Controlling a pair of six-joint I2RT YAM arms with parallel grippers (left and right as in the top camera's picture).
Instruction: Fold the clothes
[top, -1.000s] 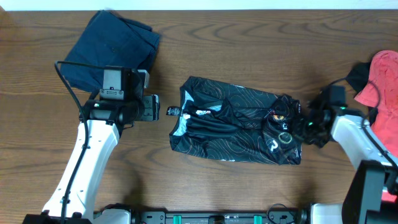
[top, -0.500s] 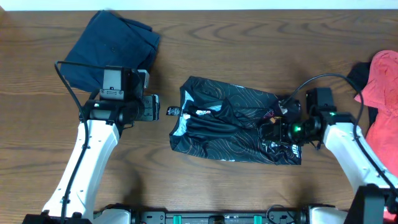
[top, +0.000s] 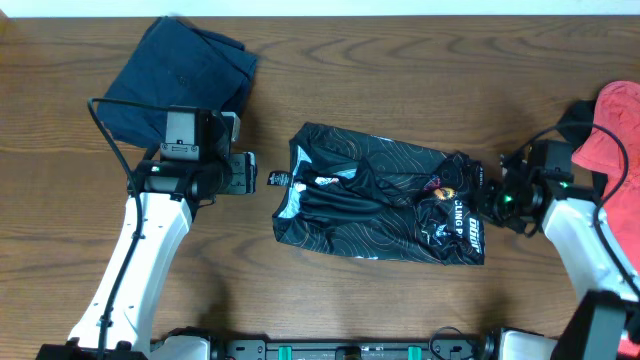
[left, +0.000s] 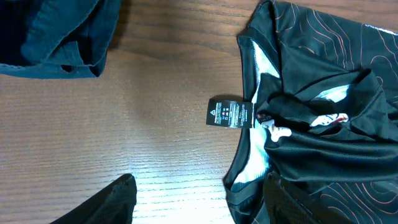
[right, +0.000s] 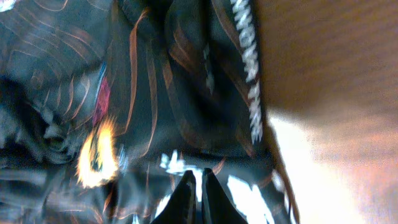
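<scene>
Bright even light, right wrist view motion-blurred

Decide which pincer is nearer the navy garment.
Left. The left pincer hangs just beside the navy garment's lower corner. The right pincer is far off, at the opposite end of the jersey.

**Surface and what lies on it**

Brown wood-grain surface. Centre: black sports jersey with thin contour lines, bunched into a rough rectangle, long side running left to right. Its black label lies flat on the wood just beside the collar. Far left corner: folded navy-blue garment, well apart from the jersey. Right edge: coral-red garment, partly out of frame.
</scene>
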